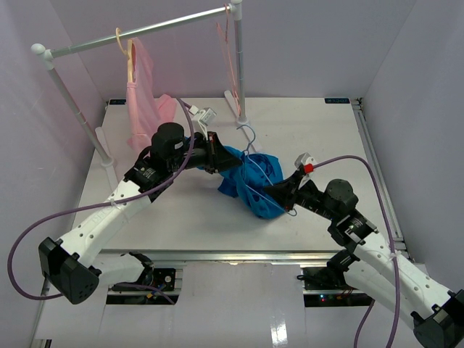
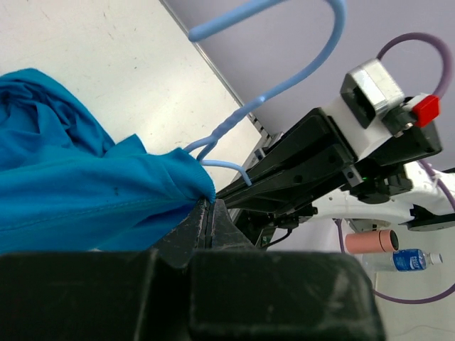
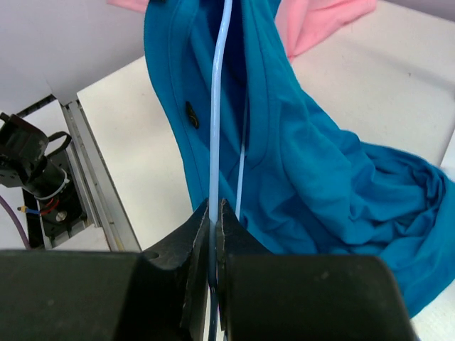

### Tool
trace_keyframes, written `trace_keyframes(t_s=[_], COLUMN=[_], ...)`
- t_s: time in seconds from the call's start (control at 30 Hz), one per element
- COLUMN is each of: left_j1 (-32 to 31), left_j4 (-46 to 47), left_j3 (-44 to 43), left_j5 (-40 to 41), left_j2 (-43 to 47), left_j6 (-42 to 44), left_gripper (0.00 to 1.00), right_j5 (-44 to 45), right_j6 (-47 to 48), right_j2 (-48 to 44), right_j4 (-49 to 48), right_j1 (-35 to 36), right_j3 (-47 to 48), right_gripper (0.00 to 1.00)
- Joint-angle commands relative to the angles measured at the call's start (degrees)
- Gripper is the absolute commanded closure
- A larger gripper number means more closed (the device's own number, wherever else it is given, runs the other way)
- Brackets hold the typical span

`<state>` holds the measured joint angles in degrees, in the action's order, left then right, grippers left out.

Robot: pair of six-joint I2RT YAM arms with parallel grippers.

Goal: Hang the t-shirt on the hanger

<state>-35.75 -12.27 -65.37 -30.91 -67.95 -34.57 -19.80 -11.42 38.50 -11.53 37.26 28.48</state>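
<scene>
- My left gripper (image 2: 207, 207) is pressed fully shut, the jaws pinching a fold at the edge of the bright blue t-shirt (image 2: 78, 192). In my left wrist view the cloth runs right into the seam between the pads.
- My right gripper (image 3: 213, 209) is shut as well, with the jaws clamped on the thin wire of the light-blue hanger (image 3: 217, 114). In my right wrist view that wire runs straight up from between my fingers and across the front of the shirt.
- From above, the t-shirt lies bunched in a crumpled heap around the middle of the white table (image 1: 326, 130). It sits between my two grippers, and each has hold at one side of the heap.
- The hanger's hook sticks out past the far side of the heap. Its twisted neck rises just beside the shirt edge that my left gripper holds.
- The rest of the wire crosses the cloth toward my right gripper. I cannot tell whether any of it has gone inside the shirt.
- A clothes rack (image 1: 138, 32) stands along the far edge of the table.
- A pale pink garment (image 1: 141, 94) hangs near the left end of the rack on a cream-yellow hanger (image 1: 129, 54), and its lower part reaches the tabletop.
- A thin pink hanger (image 1: 226, 29) hangs at the right end of the rail.
</scene>
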Motion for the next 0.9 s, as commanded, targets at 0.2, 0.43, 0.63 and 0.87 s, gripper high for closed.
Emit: trace_keyframes(t_s=[0.2, 0.43, 0.63, 0.87], left_j1=[-0.11, -0.2, -0.2, -0.2], left_j4=[-2.14, -15.89, -22.74, -23.11], left_j3=[-4.41, -12.89, -18.59, -18.96], left_j5=[-1.95, -9.98, -8.55, 1.68], left_j2=[2.99, 0.11, 0.9, 7.66], left_j6=[0.98, 18.32, 25.14, 45.14], left_gripper=[1.0, 0.32, 0.34, 0.38], right_j5=[0.25, 9.07, 8.04, -2.53], right_j6=[-2.47, 0.31, -1.78, -4.22], right_j2=[-0.7, -8.98, -9.14, -14.1], right_j4=[-24.58, -34.71, -41.22, -35.0], right_j1=[0.63, 0.66, 0.63, 0.63], right_j3=[-9.48, -16.88, -19.47, -19.49], right_gripper=[0.92, 0.92, 0.92, 0.92])
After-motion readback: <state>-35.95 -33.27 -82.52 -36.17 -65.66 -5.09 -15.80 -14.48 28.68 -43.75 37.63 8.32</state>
